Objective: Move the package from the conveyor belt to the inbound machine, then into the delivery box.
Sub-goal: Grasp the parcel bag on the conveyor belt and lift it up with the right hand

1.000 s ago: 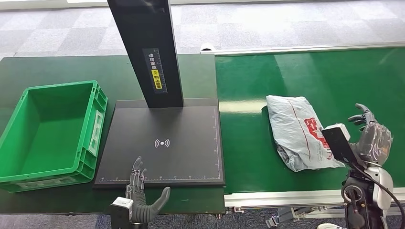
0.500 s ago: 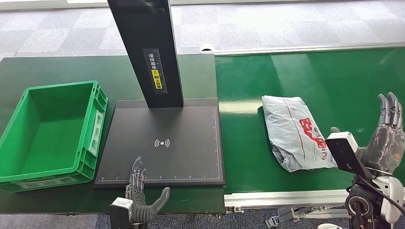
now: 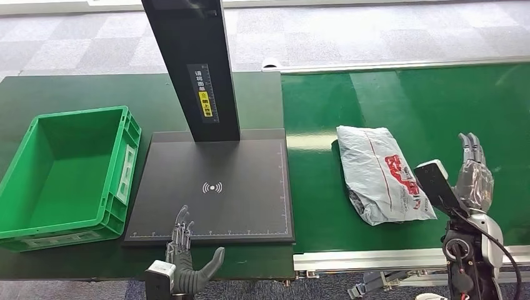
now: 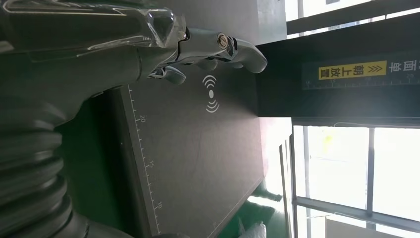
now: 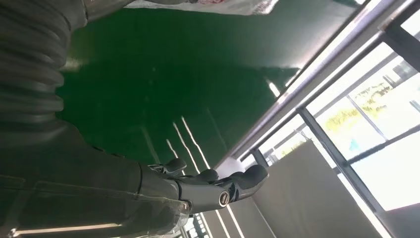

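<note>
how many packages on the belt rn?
1. A grey package with red print lies on the green conveyor belt, just left of the right hand. The belt runs past the frame edge, so more may be hidden.

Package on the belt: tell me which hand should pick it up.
Right. The right hand is open beside the package on the conveyor belt. The left hand rests at the near edge of the inbound machine, farther away.

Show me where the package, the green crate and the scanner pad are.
package (image 3: 379, 175), head view, on the middle of the grey bag lying on the belt.
green crate (image 3: 130, 134), head view, on its right-hand rim.
scanner pad (image 3: 250, 162), head view, on the bare black surface above the wireless symbol.
</note>
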`<state>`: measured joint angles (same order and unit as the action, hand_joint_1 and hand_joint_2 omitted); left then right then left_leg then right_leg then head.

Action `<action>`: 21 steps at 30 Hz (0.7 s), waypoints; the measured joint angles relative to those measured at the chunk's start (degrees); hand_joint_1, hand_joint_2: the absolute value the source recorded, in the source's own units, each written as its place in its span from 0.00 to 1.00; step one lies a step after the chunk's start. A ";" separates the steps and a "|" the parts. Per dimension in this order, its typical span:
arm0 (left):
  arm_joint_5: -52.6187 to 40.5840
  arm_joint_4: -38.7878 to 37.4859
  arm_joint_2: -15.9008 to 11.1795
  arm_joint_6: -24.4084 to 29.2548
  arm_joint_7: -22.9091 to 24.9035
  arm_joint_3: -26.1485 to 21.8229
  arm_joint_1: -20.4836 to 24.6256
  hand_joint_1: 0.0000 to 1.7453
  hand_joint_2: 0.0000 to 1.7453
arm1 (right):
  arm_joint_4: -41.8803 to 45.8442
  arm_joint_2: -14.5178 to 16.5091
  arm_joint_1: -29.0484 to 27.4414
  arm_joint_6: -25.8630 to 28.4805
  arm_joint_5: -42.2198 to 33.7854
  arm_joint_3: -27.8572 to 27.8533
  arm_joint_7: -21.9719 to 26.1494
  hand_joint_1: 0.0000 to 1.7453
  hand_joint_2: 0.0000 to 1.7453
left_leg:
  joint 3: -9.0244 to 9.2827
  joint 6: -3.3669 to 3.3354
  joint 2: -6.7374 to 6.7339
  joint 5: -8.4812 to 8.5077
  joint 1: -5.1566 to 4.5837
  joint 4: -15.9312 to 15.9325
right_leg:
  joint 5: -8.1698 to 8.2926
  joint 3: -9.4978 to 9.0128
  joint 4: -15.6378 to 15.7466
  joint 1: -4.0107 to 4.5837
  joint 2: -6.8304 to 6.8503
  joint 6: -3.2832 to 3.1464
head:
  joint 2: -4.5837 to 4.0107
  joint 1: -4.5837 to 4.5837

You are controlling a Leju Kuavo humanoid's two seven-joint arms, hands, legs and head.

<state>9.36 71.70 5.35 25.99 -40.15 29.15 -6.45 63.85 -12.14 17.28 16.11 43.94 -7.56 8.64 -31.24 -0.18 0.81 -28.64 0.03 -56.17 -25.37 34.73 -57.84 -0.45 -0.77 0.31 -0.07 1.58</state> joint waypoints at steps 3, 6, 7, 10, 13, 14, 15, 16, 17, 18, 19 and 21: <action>0.14 -0.31 -0.01 -0.24 0.00 0.17 0.48 0.00 1.00 | -11.37 -0.13 4.24 0.16 0.05 -0.01 2.11 0.00 1.00 | 0.00 0.00 0.07 0.01 0.00 -0.01 | 0.00 0.00 0.00 0.01 0.01 0.00 | 0.00 0.01; 0.38 -0.68 -0.07 -0.85 0.00 0.25 0.94 0.00 1.00 | -19.48 -0.16 7.01 -0.13 0.23 0.01 2.88 0.00 1.00 | -0.05 0.01 0.08 0.00 0.01 0.00 | -0.01 0.05 -0.01 0.03 0.02 -0.01 | 0.00 0.02; 0.43 -0.82 -0.11 -1.04 0.00 0.31 1.09 0.00 1.00 | -21.78 -0.17 7.76 -0.28 0.42 0.01 3.01 0.00 1.00 | -0.07 0.01 0.08 0.00 0.01 0.00 | -0.01 0.07 -0.01 0.04 0.02 -0.01 | 0.00 0.02; 0.43 -1.25 -0.28 -1.49 0.00 0.75 1.53 0.00 1.00 | -28.33 -0.20 9.68 -1.19 1.37 0.07 3.21 0.00 1.00 | -0.10 0.01 0.08 -0.01 0.01 0.01 | -0.03 0.09 -0.01 0.04 0.02 -0.02 | 0.00 0.01; 0.43 -1.66 -0.38 -1.92 0.00 1.14 1.82 0.00 1.00 | -33.47 -0.19 10.85 -3.36 2.22 0.28 3.25 0.00 1.00 | -0.11 0.01 0.08 -0.01 0.02 0.01 | -0.03 0.08 -0.01 0.03 0.02 -0.02 | 0.00 0.01; 0.44 -1.78 -0.38 -1.99 0.00 1.21 1.95 0.00 1.00 | -34.78 -0.19 11.06 -4.14 2.39 0.42 3.29 0.00 1.00 | -0.12 0.01 0.08 -0.01 0.01 0.01 | -0.03 0.08 -0.01 0.03 0.03 -0.01 | 0.00 0.01; 0.44 -1.89 -0.38 -2.03 0.00 1.27 2.08 0.00 1.00 | -35.90 -0.18 11.21 -4.75 2.48 0.56 3.33 0.00 1.00 | -0.12 0.01 0.08 -0.01 0.01 0.01 | -0.03 0.08 -0.01 0.02 0.03 -0.01 | 0.00 0.01; 0.44 -1.97 -0.38 -2.05 0.00 1.35 2.19 0.00 1.00 | -36.85 -0.17 11.33 -5.14 2.51 0.71 3.36 0.00 1.00 | -0.12 0.01 0.08 -0.01 0.01 0.01 | -0.02 0.08 -0.01 0.01 0.03 -0.01 | 0.00 0.01; 0.45 -2.04 -0.39 -2.05 0.00 1.43 2.28 0.00 1.00 | -37.64 -0.17 11.46 -5.35 2.52 0.84 3.38 0.00 1.00 | -0.12 0.00 0.08 -0.01 0.01 0.01 | -0.02 0.08 -0.01 0.01 0.03 -0.01 | 0.00 0.01; 0.45 -2.12 -0.39 -2.05 0.00 1.50 2.34 0.00 1.00 | -38.29 -0.17 11.61 -5.46 2.52 0.95 3.38 0.00 1.00 | -0.12 0.00 0.08 -0.01 0.01 0.00 | -0.02 0.08 -0.01 0.01 0.03 -0.01 | 0.00 0.01; 0.48 -2.20 -0.39 -2.05 -0.01 1.55 2.40 0.00 1.00 | -38.87 -0.18 11.77 -5.54 2.52 1.04 3.38 0.00 1.00 | -0.11 0.00 0.08 -0.01 0.01 0.00 | -0.02 0.08 -0.01 0.01 0.03 -0.01 | 0.00 0.01; 0.51 -2.32 -0.38 -2.05 -0.01 1.59 2.47 0.00 1.00 | -39.82 -0.19 12.06 -5.68 2.53 1.17 3.38 0.00 1.00 | -0.10 0.01 0.08 -0.01 0.01 0.00 | -0.02 0.09 -0.01 0.01 0.03 -0.01 | 0.00 0.01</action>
<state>9.87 69.38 4.97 23.93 -40.16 30.74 -3.98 24.03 -12.32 29.34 10.44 46.47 -6.39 12.02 -31.34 -0.18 0.88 -28.64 0.04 -56.16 -25.39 34.82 -57.84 -0.44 -0.74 0.30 -0.07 1.59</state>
